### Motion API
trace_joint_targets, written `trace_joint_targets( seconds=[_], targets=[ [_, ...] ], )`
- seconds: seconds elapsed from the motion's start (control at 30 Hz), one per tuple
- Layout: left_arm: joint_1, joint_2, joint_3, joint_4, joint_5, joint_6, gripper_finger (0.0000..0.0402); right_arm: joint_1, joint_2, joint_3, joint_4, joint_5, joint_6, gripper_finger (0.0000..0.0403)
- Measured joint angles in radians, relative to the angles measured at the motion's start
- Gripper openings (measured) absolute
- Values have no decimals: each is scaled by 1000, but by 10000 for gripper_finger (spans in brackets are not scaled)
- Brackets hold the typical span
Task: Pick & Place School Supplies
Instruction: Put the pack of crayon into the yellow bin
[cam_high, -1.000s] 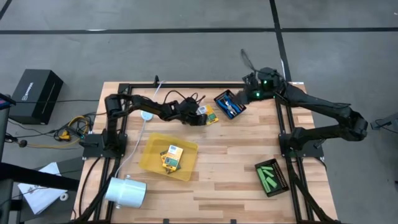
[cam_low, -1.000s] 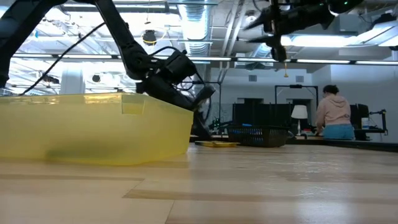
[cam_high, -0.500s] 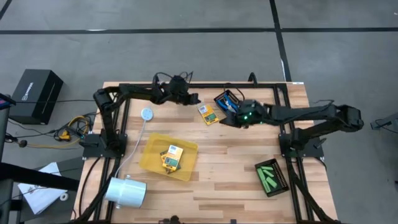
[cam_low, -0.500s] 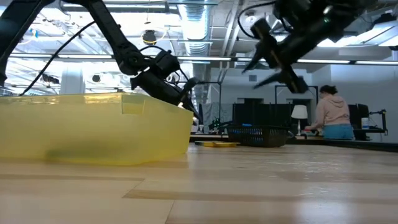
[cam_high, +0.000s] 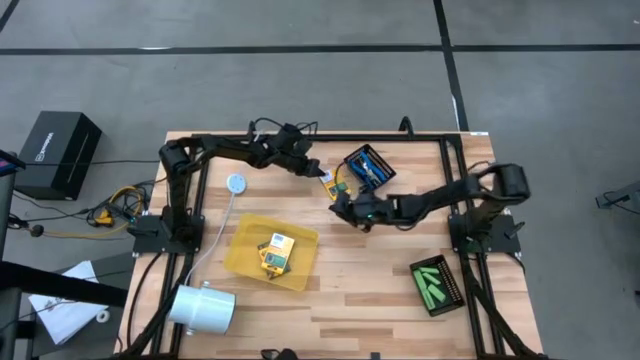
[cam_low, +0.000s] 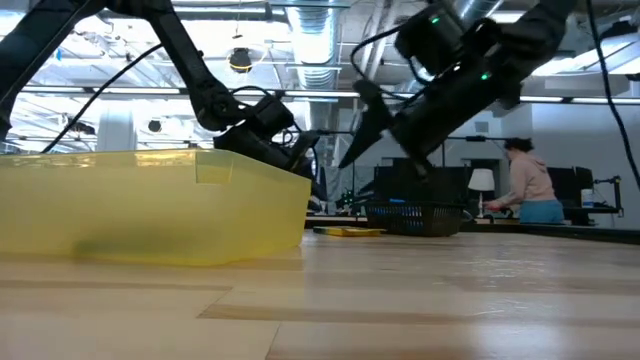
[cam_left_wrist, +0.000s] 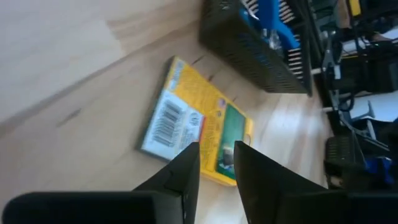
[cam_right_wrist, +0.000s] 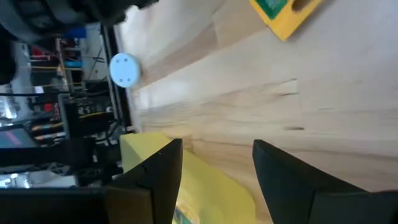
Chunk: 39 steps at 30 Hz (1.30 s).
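Observation:
A yellow-and-green crayon box (cam_high: 336, 185) lies flat on the wooden table, seen also in the left wrist view (cam_left_wrist: 193, 127). My left gripper (cam_high: 315, 169) hovers open just to its far left, fingers above it with a narrow gap (cam_left_wrist: 216, 163), touching nothing. My right gripper (cam_high: 341, 207) is open at the table's middle, just near of the box, its fingers spread wide (cam_right_wrist: 216, 180). Blue scissors (cam_high: 368, 166) lie in a black mesh tray (cam_high: 352, 160). Another crayon box (cam_high: 277, 250) rests in the yellow tray (cam_high: 245, 255). Green sticks (cam_high: 434, 283) fill a second mesh tray.
A white round disc (cam_high: 236, 183) lies near the left arm's base, and a white cylinder (cam_high: 200, 308) at the near left corner. A black frame (cam_high: 330, 138) runs along the table's far edge. A person (cam_low: 528, 182) stands in the room behind.
My right gripper has swung from the far right corner, past the scissors tray, down toward the table's middle near the crayon box. My left gripper has drawn away from the box toward the far edge, then come partly back. The box has stayed flat in place.

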Motion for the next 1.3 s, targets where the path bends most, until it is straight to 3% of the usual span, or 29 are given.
trace_joint_targets(
  seconds=[0.27, 0.4, 0.73, 1.3],
  targets=[
    [1, 0, 1, -5, 21, 26, 85, -30, 175, 100, 15, 26, 59, 186],
    [1, 0, 3, -3, 19, 29, 88, -35, 159, 96, -69, 80, 83, 177],
    [1, 0, 3, 13, 16, 27, 87, -84, 66, 97, -411, 103, 98, 174],
    [-5, -2, 4, 20, 32, -1, 85, -237, 75, 96, -309, 98, -36, 173]
  ],
)
